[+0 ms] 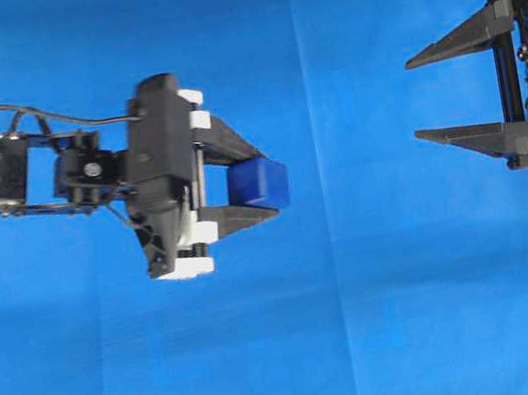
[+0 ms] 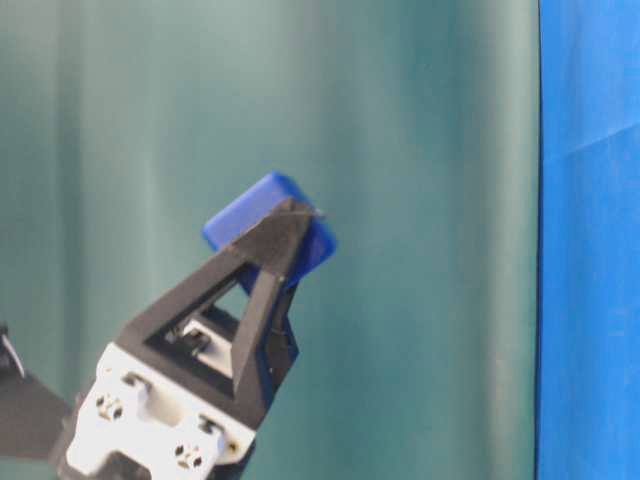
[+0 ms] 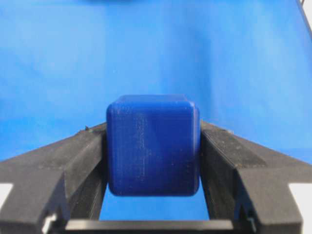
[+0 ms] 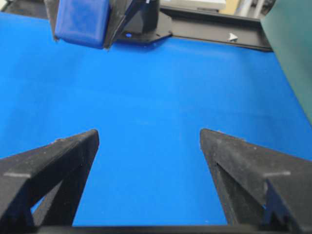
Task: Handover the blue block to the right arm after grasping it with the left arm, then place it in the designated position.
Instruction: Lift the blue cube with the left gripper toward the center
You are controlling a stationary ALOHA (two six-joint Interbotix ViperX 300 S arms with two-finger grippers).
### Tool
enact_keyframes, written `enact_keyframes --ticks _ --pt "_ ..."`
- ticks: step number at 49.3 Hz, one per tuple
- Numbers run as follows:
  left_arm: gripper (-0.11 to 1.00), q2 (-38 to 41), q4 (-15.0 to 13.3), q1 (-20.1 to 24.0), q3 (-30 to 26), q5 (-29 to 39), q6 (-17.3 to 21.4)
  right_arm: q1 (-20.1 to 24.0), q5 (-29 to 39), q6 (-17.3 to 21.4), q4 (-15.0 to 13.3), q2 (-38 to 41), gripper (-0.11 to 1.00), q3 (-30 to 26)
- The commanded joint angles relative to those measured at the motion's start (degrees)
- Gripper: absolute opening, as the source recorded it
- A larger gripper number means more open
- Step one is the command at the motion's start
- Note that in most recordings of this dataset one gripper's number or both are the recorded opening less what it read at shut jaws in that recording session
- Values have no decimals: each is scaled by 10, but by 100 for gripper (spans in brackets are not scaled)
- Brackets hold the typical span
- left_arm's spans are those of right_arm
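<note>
The blue block (image 1: 262, 184) is a small dark-blue cube with rounded edges, held off the cloth between the tips of my left gripper (image 1: 266, 179). My left wrist view shows the blue block (image 3: 152, 145) pressed on both sides by the black fingers (image 3: 78, 161). The table-level view has the blue block (image 2: 250, 215) raised in the left gripper (image 2: 290, 235). The right arm's gripper (image 1: 412, 100) stands open at the right edge, its pointed tips facing left and well apart from the cube. In the right wrist view the blue block (image 4: 82, 22) hangs far ahead of the empty right gripper (image 4: 148, 136).
Plain bright-blue cloth (image 1: 383, 299) with faint fold creases covers the table. A dark green curtain (image 2: 420, 150) backs the table-level view. A black arm base and rail (image 4: 195, 27) run along the cloth's far edge in the right wrist view.
</note>
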Motion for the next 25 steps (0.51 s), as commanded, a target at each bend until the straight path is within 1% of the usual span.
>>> enact_keyframes --ticks 1,7,11,14,25 --pt "46 -28 0 4 24 -62 2 0 -6 -1 1 3 96 -18" --pt "46 -40 -1 9 60 -133 3 0 -8 -1 1 3 96 -18" --pt "46 -44 -4 13 77 -162 3 0 -9 -1 1 3 96 -19" --pt "46 -46 -5 17 85 -171 4 0 -10 -1 1 3 96 -19" --pt "46 -45 -6 19 86 -172 4 0 -10 -1 1 3 97 -18"
